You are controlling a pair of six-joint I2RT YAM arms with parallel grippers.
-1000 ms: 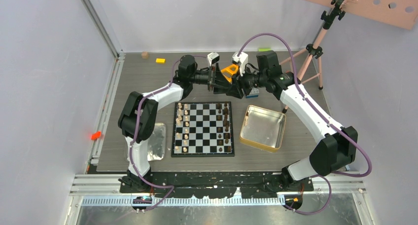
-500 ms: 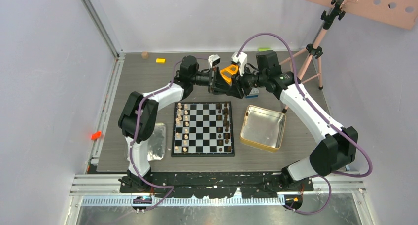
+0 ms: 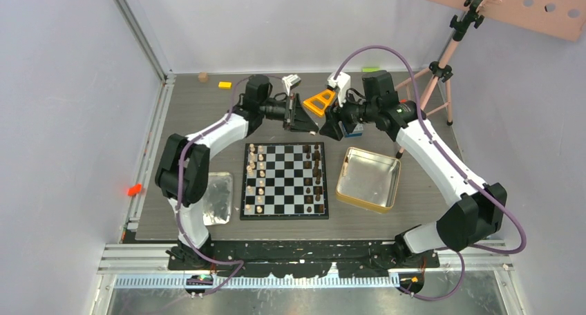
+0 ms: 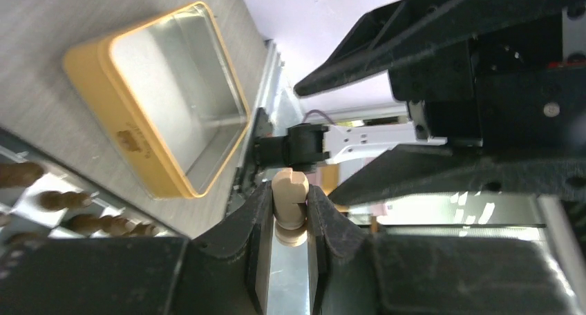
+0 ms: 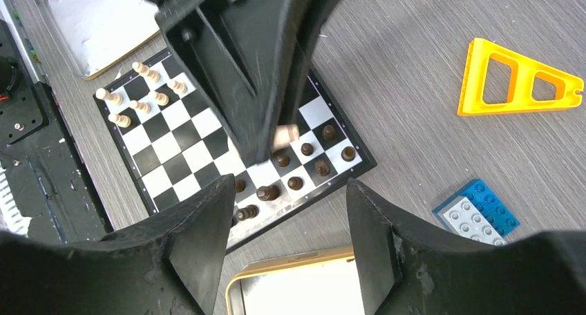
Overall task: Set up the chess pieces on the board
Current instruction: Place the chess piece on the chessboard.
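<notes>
- Silver tray (image 3: pixel 222 199): at 9 o'clock of the board (image 3: pixel 285 180), just beside its near-left corner. The left arm's elbow covers part of it, and the part that shows is plain reflective metal.
- Board: flat on the table between the tray and the tin.
- Chess pieces on the board: light tan pieces (image 3: pixel 256 180) stand in the two columns along its 9 o'clock edge. Dark brown pieces (image 3: pixel 316 175) stand along its 3 o'clock edge, with a nearly full second column just further in.
- Gold-rimmed tin (image 3: pixel 368 179): at 3 o'clock of the board, near it but not touching, turned slightly askew. Its shiny floor and walls show in full from above.
- Left gripper (image 3: pixel 305 123): in the air past the board's 12 o'clock edge. Its fingers (image 4: pixel 257 222) pinch a light tan piece (image 4: pixel 290 203), which stands upright between the pads with its rounded head above them.
- Right gripper (image 3: pixel 330 127): facing the left one, just at its 3 o'clock. Its fingers (image 5: pixel 200 239) are spread wide with nothing between them.
- Blue toy brick (image 3: pixel 354 130): on the table below the right wrist, at 1 o'clock of the board.
- Yellow triangular frame (image 3: pixel 319 102): flat on the table at 12 o'clock, beyond both grippers.
</notes>
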